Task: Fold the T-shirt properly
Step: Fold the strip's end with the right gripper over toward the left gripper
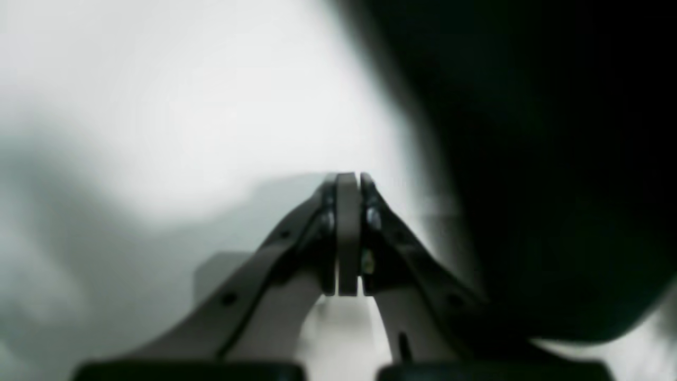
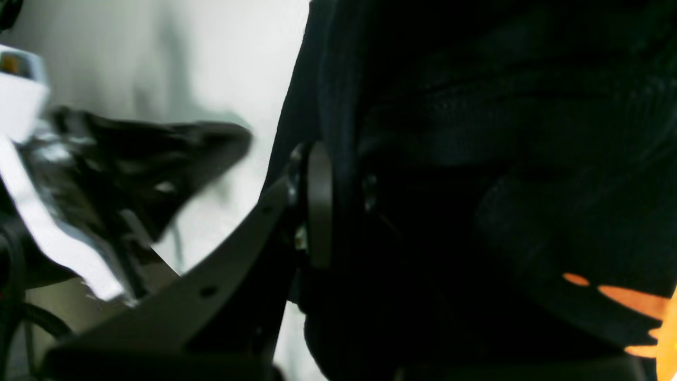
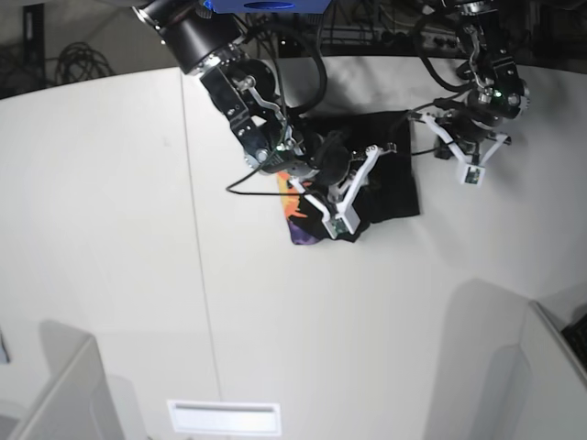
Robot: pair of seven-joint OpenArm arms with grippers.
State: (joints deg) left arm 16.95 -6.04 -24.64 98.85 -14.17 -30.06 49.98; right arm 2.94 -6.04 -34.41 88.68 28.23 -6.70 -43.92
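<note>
One bunched black T-shirt, orange print

A white surface carries the scene, crossed by a thin seam running down its left half. On it, toward the far edge, lies the black T-shirt, bunched and partly folded. Orange and purple print shows at the T-shirt's near left corner. The cloth's right part lies flat.
</note>
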